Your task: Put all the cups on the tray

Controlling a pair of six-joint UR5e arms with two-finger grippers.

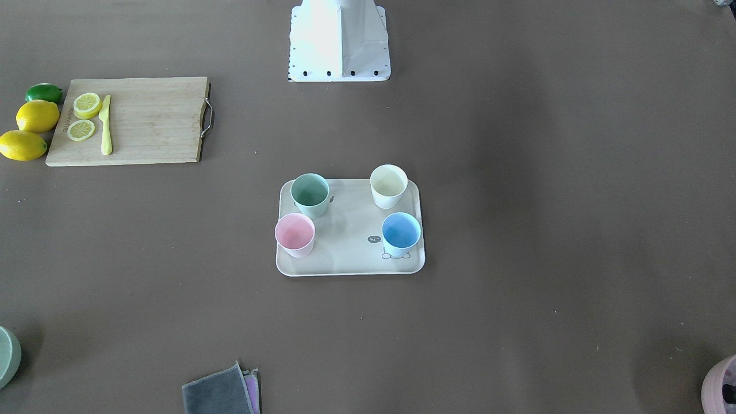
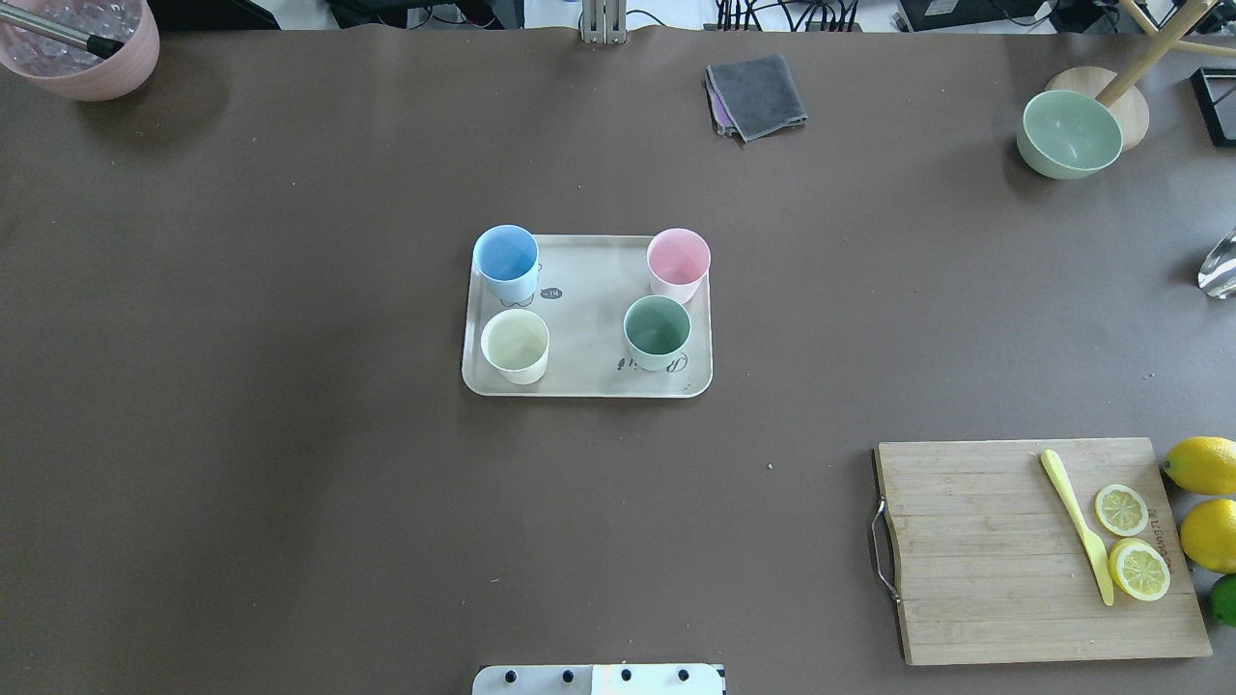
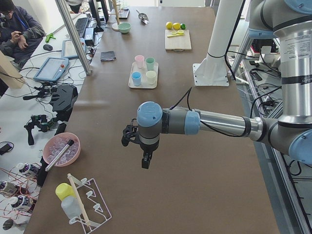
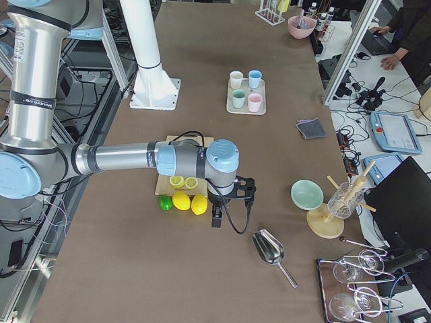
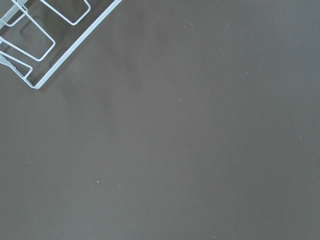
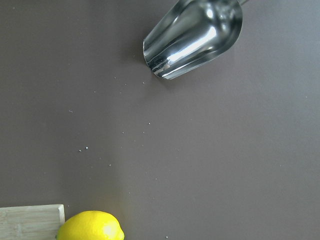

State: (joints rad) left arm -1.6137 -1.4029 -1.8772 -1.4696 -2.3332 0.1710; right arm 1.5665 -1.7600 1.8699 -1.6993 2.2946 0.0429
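The wooden cutting board (image 2: 985, 550) is seen nearest the robot, toward the right end of the table (image 2: 290, 434). At mid-table the tray (image 2: 589, 319) is set with open surface on every side. Upright in its corners are the cream cup (image 2: 515, 345) and mint green cup (image 2: 657, 331), then the light blue cup (image 2: 506, 261) and pink cup (image 2: 678, 263). A grey cloth (image 2: 758, 95) lies by the far edge. The left claw (image 3: 145, 161) and right claw (image 4: 217, 219) are held over the table's ends, well apart from the tray; whether they are clenched cannot be told.
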